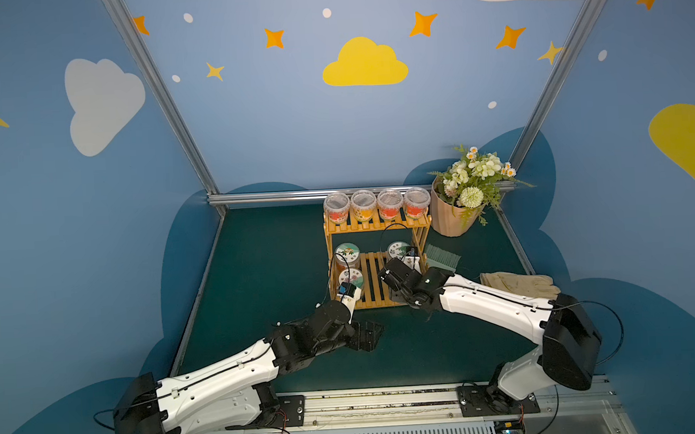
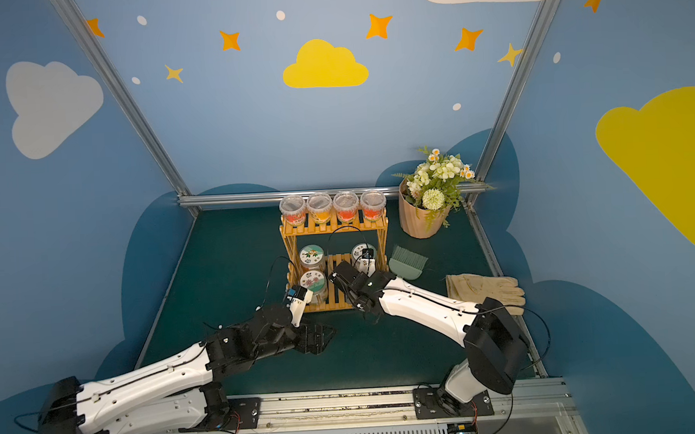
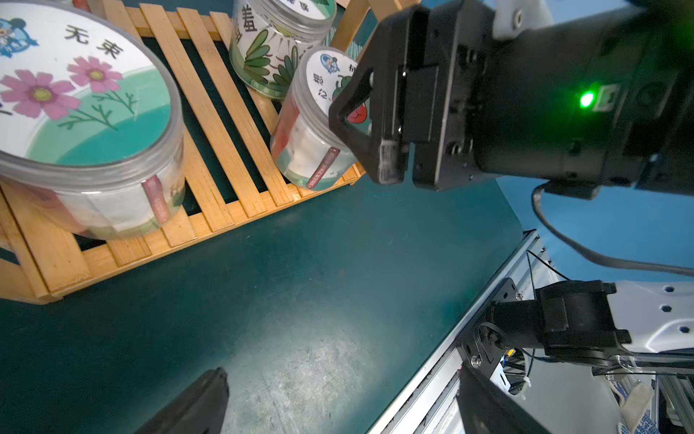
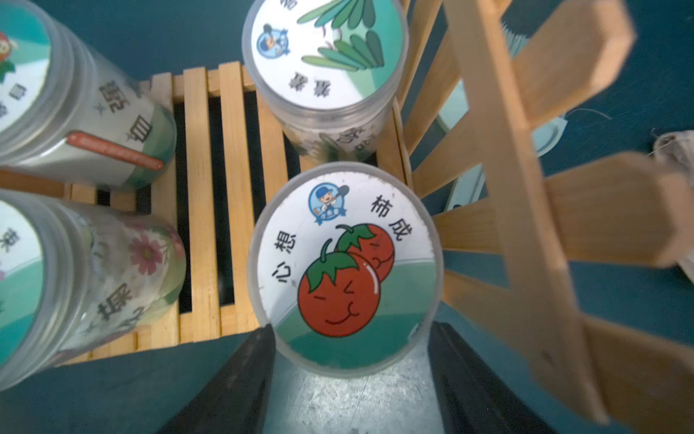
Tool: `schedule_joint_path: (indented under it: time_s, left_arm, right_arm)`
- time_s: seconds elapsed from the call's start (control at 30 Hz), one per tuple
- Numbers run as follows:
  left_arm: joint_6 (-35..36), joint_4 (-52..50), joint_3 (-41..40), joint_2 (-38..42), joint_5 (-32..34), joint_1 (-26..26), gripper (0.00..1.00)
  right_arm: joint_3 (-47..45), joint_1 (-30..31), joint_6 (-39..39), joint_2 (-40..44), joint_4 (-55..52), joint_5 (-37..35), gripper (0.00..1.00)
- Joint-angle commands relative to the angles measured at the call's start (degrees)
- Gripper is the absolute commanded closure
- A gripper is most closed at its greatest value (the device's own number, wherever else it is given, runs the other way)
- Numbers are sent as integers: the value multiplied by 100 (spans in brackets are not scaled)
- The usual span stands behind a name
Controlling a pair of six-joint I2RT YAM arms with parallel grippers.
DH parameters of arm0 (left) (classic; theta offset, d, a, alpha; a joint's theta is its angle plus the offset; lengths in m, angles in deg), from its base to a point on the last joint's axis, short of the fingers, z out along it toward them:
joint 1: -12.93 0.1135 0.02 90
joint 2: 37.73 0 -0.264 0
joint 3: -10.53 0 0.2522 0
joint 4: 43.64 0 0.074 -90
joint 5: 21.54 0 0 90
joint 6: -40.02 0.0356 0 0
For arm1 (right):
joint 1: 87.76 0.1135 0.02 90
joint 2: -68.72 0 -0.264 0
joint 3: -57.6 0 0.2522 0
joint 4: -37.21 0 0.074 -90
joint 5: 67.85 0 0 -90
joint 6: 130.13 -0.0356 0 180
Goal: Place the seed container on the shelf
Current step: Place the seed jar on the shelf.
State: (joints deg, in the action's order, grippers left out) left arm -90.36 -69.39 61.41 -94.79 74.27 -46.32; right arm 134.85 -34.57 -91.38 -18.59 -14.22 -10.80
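Writing 心想柿成 tops tomato-pictured seed container [image 4: 345, 263] pinched by right hand [image 4: 351, 327] at shelf [image 4: 199, 188] edge; left hand [image 3: 341, 375] spread.

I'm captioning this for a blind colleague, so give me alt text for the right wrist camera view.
A clear seed container with a smiling-tomato lid sits at the front corner of the wooden shelf's lower tier, flanked by two black fingers. A leaf-lidded jar stands farther back, and two more jars share the slats.

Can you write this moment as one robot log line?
right gripper: astride tomato seed container | grip: unclear | container: at shelf bottom tier, front corner | left gripper: open
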Motion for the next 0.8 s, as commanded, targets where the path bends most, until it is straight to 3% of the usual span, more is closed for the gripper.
schedule_joint_path:
  time_s: [0.0, 0.2, 0.5, 0.77]
  left_arm:
    - [79, -170, 184, 23, -33, 16, 0]
    - [4, -51, 76, 46, -5, 18, 0]
    - [98, -170, 137, 47, 38, 10, 0]
    - [119, -170, 102, 119, 44, 43, 0]
  right_arm:
    - [18, -113, -19, -84, 34, -362, 32]
    - [-38, -177, 218, -61, 234, -57, 32]
    - [-99, -83, 968, 526, 185, 871, 13]
    - [-224, -71, 1065, 483, 66, 1487, 12]
